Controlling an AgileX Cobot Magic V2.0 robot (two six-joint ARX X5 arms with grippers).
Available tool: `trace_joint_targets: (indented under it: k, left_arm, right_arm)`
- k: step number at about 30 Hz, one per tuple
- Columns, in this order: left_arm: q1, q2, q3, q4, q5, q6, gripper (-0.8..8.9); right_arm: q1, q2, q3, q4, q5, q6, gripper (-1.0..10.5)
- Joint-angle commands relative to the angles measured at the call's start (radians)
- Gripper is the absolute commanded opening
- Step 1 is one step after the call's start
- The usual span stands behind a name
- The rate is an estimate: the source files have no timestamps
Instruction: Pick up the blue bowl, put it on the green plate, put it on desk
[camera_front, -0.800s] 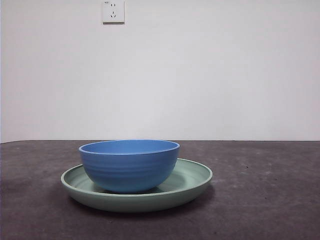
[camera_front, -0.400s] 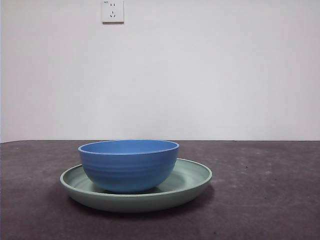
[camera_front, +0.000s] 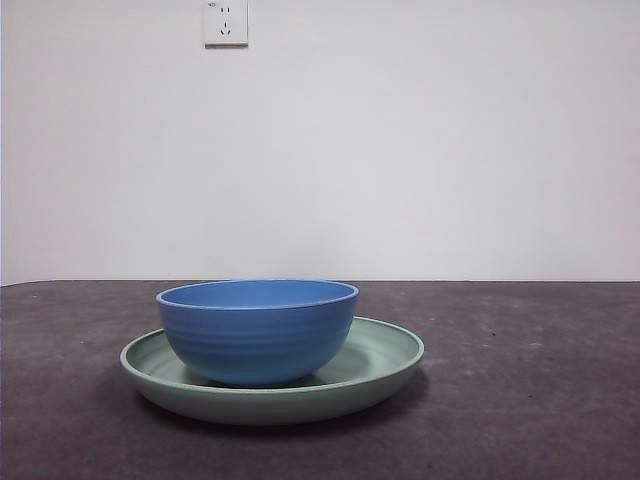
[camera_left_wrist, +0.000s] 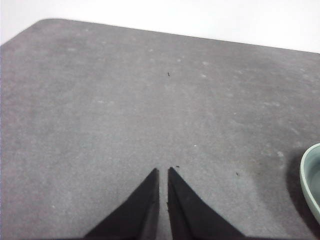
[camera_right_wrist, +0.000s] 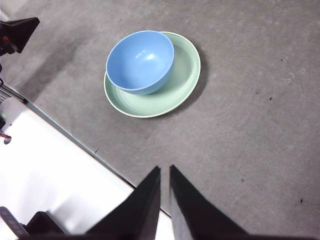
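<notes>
The blue bowl (camera_front: 258, 330) stands upright inside the green plate (camera_front: 385, 365), left of the plate's middle; the plate rests on the desk (camera_front: 530, 400). The right wrist view shows both from above, the bowl (camera_right_wrist: 140, 61) in the plate (camera_right_wrist: 175, 90). My right gripper (camera_right_wrist: 165, 170) is shut and empty, high above the desk and well away from the bowl. My left gripper (camera_left_wrist: 163, 172) is shut and empty over bare desk, with only the plate's rim (camera_left_wrist: 307, 180) at the view's edge. Neither gripper shows in the front view.
A wall socket (camera_front: 226, 22) sits on the white wall behind. The desk's edge (camera_right_wrist: 75, 137) runs beside the plate, with a white surface beyond it. The other arm's dark tip (camera_right_wrist: 17, 32) shows near that edge.
</notes>
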Motion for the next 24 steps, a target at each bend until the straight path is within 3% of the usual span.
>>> trace_joint_targets:
  k: [1,8,24]
  left_arm:
    - [0.001,-0.014,-0.019,0.011,-0.022,0.045,0.27]
    - [0.001,-0.034,-0.039,0.035,-0.104,0.045,0.27]
    - [0.000,-0.035,-0.043,0.045,-0.098,0.040,0.27]
  right_arm:
    - [0.003,0.005,0.017,0.011,-0.002,-0.008,0.3]
    - [0.003,0.005,0.017,0.011,-0.002,-0.008,0.3]
    - [0.003,0.005,0.017,0.011,-0.002,-0.008,0.3]
